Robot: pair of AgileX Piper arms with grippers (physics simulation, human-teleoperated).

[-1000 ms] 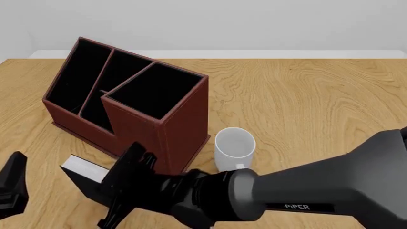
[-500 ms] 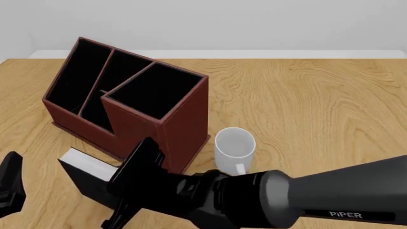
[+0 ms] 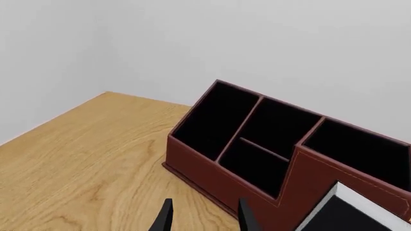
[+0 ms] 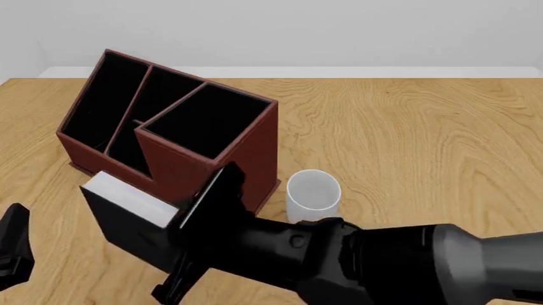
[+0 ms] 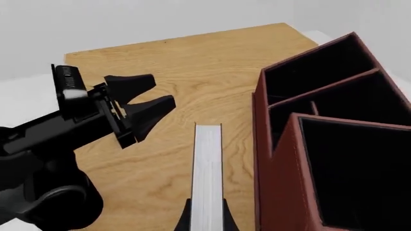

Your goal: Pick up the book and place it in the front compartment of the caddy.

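The right gripper (image 5: 207,214) pinches the black book (image 4: 127,213), lifted off the desk (image 4: 407,140) just beside the caddy's (image 4: 246,165) front compartment. The left gripper (image 5: 144,96) is spread, empty, nearby.

Black book (image 4: 127,219), white page edges up, beside red-brown caddy (image 4: 229,159).

You are looking at a dark red-brown caddy (image 4: 246,152) with a black lining, standing on a light wood-grain bench (image 4: 424,140) under a pale grey wall. Your book (image 4: 127,216) has black covers and white page edges, and the mug (image 4: 313,197) beside the caddy is plain white. Your right end effector (image 4: 199,244) is black on a black arm, and your left end effector (image 4: 13,248) is black too.
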